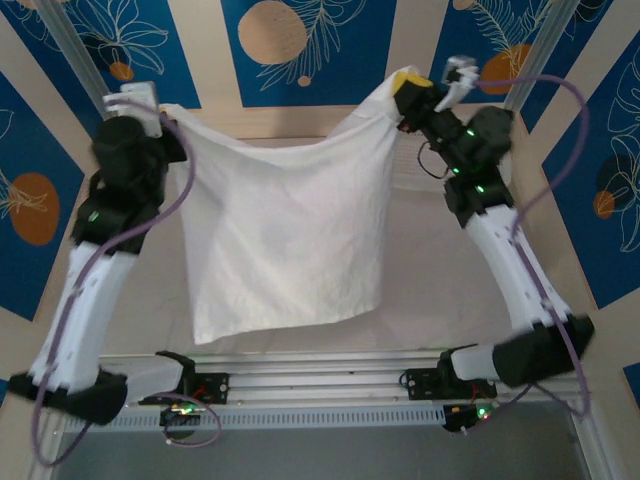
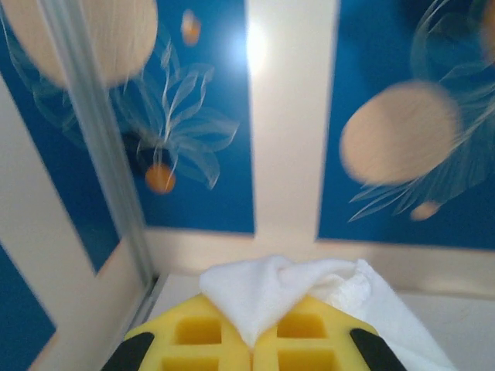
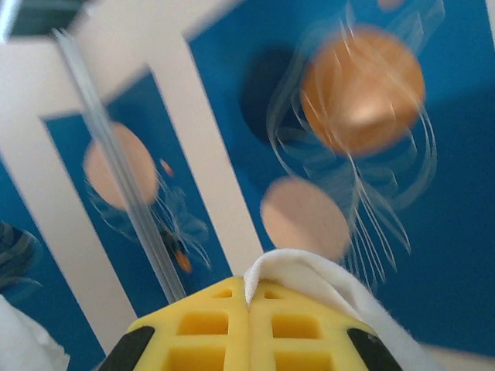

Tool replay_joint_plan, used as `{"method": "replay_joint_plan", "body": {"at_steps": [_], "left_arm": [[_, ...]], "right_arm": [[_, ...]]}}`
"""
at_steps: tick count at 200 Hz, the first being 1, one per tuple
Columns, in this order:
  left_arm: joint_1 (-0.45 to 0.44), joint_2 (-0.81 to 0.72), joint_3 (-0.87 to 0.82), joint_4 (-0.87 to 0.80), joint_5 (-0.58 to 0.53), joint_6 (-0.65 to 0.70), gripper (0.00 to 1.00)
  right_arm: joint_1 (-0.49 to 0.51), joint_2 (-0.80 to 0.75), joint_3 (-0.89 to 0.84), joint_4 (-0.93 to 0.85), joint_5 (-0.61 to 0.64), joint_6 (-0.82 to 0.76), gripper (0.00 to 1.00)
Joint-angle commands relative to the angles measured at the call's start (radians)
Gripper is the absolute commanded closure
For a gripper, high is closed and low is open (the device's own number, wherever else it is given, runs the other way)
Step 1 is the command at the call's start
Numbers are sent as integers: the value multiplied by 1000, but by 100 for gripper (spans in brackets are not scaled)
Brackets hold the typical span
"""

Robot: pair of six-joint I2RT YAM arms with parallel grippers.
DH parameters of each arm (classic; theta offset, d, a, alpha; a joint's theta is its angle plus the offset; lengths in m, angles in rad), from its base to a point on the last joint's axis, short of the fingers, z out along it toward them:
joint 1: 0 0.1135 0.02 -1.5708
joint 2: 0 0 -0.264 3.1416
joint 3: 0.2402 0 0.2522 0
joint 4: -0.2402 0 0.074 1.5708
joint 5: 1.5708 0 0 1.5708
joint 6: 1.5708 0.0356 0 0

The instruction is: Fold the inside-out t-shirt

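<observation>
Blue wall panels (image 1: 300, 40) with orange discs and pale leaf drawings, parted by cream stripes, stand behind a pale table (image 1: 440, 290).

From the top camera we see the inside-out t-shirt (image 1: 290, 230) hanging as a wide white sheet at the centre, held up by its two upper corners. The left gripper (image 1: 150, 105) holds one corner at 10 o'clock and the right gripper (image 1: 415, 95) holds the other at 1 o'clock. The upper edge sags between them. We cannot tell whether the lower hem touches the table. A grooved metal rail (image 1: 320, 385) runs across at 6 o'clock, between the arm bases.

In the left wrist view, the yellow pads (image 2: 197, 332) sit at 6 o'clock, pressed together on a bunched fold of the white cloth (image 2: 278, 290), which spills out toward 5 o'clock. A metal post (image 2: 100, 154) slants at 9 o'clock before the blurred panels.

In the right wrist view, we find the pads (image 3: 209, 332) again at 6 o'clock, closed on a thin rim of cloth (image 3: 309, 274) that curls over toward 4 o'clock. More white cloth shows at 8 o'clock.
</observation>
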Motion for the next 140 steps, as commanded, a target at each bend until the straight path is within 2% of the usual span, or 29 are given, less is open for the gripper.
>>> {"method": "replay_joint_plan", "body": {"at_steps": [1, 5, 8, 16, 20, 25, 30, 39, 51, 71, 91, 114, 140], "left_arm": [[101, 123, -126, 96, 75, -119, 100], [115, 151, -142, 112, 101, -130, 100], [125, 174, -148, 112, 121, -143, 95], [147, 228, -151, 97, 170, -175, 69], [155, 250, -151, 90, 195, -187, 55], [161, 268, -152, 79, 223, -202, 35], [161, 280, -159, 75, 247, -213, 20], [161, 273, -186, 87, 293, -225, 6], [161, 230, -237, 113, 337, -256, 1], [160, 124, -306, 105, 420, -311, 1], [131, 17, -393, 97, 560, -358, 1], [-6, -86, -495, 81, 618, -316, 1], [-218, -147, -605, 101, 668, -155, 1]], "right_arm": [[-24, 143, -28, 15, -79, -23, 93], [-28, 173, -16, -16, -88, -34, 86], [-30, 195, -7, -41, -92, -43, 77], [-38, 243, 21, -114, -87, -59, 49], [-42, 264, 34, -150, -82, -55, 39], [-50, 283, 53, -193, -82, -46, 32], [-59, 297, 69, -233, -89, -33, 27], [-72, 307, 96, -301, -92, -13, 22], [-83, 299, 124, -384, -97, 0, 21], [-77, 248, 134, -513, -139, -6, 21], [-31, 162, 45, -592, -126, 31, 22], [51, 27, -188, -554, -60, 80, 22], [148, -110, -455, -528, 67, 139, 22]]}}
